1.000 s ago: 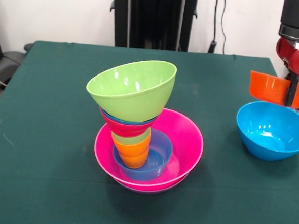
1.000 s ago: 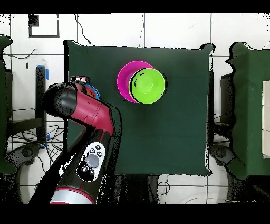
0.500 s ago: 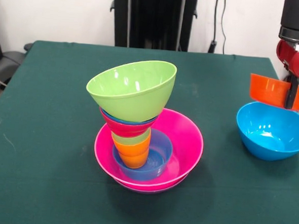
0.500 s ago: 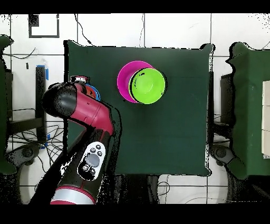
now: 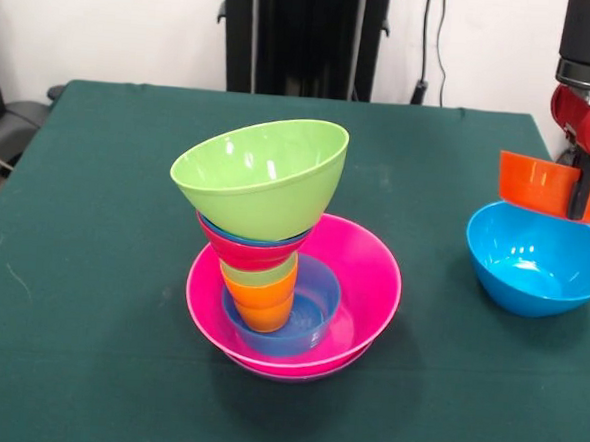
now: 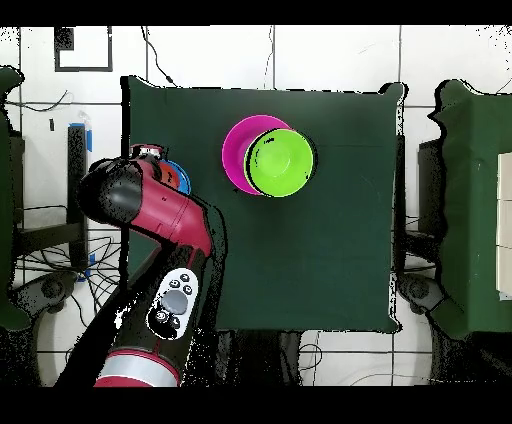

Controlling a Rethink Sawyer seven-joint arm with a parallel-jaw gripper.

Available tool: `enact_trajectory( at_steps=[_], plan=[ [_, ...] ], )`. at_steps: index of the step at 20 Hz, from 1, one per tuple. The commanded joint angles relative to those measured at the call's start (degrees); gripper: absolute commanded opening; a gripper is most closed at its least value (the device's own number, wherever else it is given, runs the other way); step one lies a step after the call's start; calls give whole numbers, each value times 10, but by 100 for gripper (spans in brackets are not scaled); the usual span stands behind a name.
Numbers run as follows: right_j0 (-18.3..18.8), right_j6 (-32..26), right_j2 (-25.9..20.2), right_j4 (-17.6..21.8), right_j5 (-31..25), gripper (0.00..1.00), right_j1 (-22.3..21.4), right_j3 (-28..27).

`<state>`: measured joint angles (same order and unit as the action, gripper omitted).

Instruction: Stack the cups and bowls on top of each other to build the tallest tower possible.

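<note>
A: Front view first. What's where?

B: Dark green cloth-covered tabletop [image 5: 95, 219]. Mid-frame stands the tower [image 5: 288, 251]: wide glossy pink plastic bowl [image 5: 367, 276] as base, w/ a purple rim just showing under it. Inside sits a small dark-blue bowl [image 5: 315, 307], then the ribbed orange plastic cup [image 5: 263, 307] w/ the light-green ribbed cup [image 5: 262, 275] nested above it, a small red bowl [image 5: 248, 250], and on top a large lime-green plastic bowl [image 5: 262, 179], tilted so its mouth faces up and toward the camera.

A: And the gripper?

B: At the picture's right edge. The black gripper [image 5: 583, 189] holds the small glossy orange plastic bowl [image 5: 543, 184] by its rim, one dark finger down the outside wall. The bowl hangs just above the large sky-blue plastic bowl [image 5: 533, 256], apart from it as far as I can tell.

A: Overhead view?

B: Red-and-black arm [image 6: 160, 220] covers most of the gripper and part of the orange bowl; some of the orange bowl and a sliver of sky-blue bowl show beside it. Tower reads as lime green over pink, near the tabletop's centre.

A: What does the next move turn on?

B: My judgement: in the front view the tower lies well to the picture's left of the gripper, w/ open tabletop between. The tilted lime bowl makes an uneven seat, so the orange bowl would need to come down over its mouth, not its raised rim.
</note>
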<state>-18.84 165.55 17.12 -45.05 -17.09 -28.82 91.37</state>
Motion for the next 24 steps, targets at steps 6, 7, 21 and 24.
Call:
enact_trajectory(
  at_steps=[6, 7, 21, 24],
  plan=[
    [9, 89, -94, -19, 37, 0, 8, 63],
    [14, 85, -97, -17, 40, 0, 5, 69],
    [20, 79, -104, -13, 42, 0, -22, 110],
    [9, 85, -98, -12, 37, 0, -28, 115]
  ],
)
